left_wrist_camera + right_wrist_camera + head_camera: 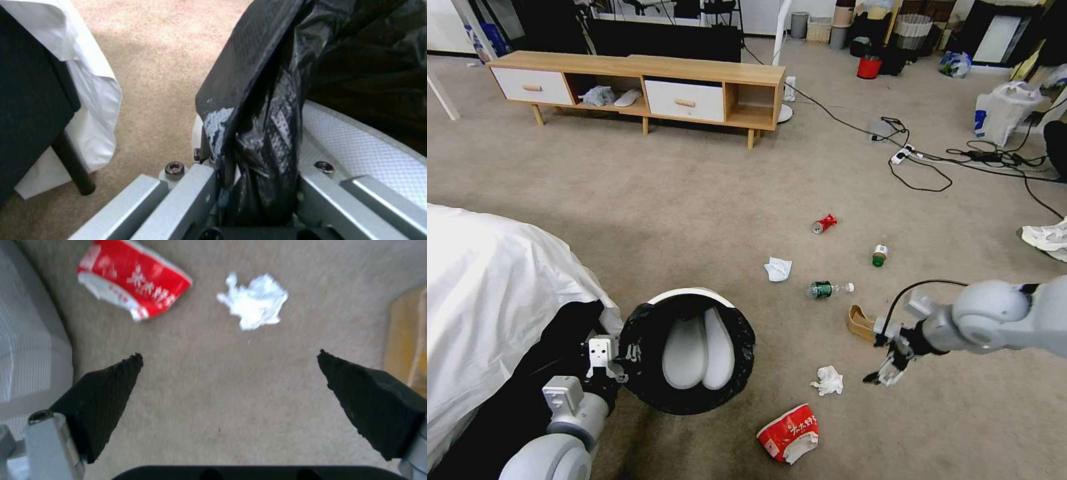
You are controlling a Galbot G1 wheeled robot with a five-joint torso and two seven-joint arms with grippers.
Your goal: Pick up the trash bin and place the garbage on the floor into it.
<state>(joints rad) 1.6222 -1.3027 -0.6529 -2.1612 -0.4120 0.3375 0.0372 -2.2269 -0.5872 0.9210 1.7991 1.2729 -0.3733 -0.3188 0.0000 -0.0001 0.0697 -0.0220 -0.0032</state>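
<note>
Left gripper [617, 363] pinches the bagged rim of the trash bin [694, 350] at its 9 o'clock, while the right gripper [887, 373], spread wide, hovers over the floor [707, 200] near a crumpled tissue [828, 380], likely light, soft and easily pinched mid-wad.

Wooden cabinet [640, 87], red bucket [868, 67], cables [920, 160]
</note>
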